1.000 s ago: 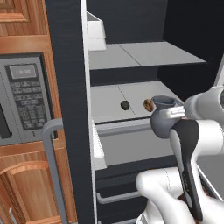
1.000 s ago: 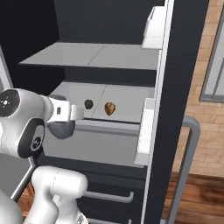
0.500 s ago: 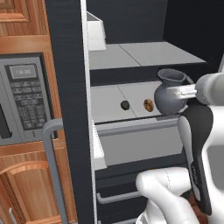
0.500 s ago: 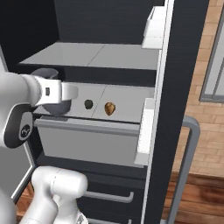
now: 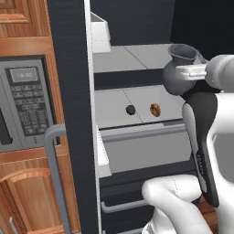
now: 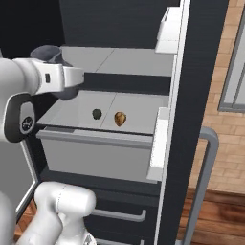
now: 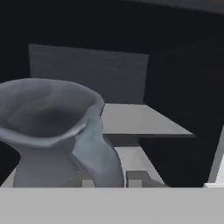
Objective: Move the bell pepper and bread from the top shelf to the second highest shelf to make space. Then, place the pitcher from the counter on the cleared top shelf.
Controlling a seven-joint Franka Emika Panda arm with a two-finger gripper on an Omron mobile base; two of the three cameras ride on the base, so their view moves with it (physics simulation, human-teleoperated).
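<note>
My gripper [image 5: 191, 71] is shut on the handle of the dark slate-blue pitcher [image 5: 179, 69], which hangs upright in front of the open fridge, level with the light grey top shelf [image 5: 130, 57]. In the hand view the pitcher [image 7: 48, 131] looms at the left, its handle between my gripper [image 7: 111, 179] jaws, and the top shelf [image 7: 140, 119] lies bare beyond. One level lower, the black bell pepper [image 5: 130, 109] and the tan bread [image 5: 155, 109] lie side by side. From the right, the pitcher [image 6: 50, 55] peeks over my arm above the bell pepper [image 6: 97, 113] and bread [image 6: 120, 118]. The counter is out of view.
The fridge door with white bins [image 5: 99, 32] stands open to the left of the shelves; from the right the other open door is at the right. A grey drawer [image 5: 146, 148] sticks out below the second shelf. A microwave [image 5: 20, 105] sits in the wooden cabinets.
The arm has lifted the pitcher from the height of the second shelf up to the level of the top shelf. The bell pepper and bread have not moved.
</note>
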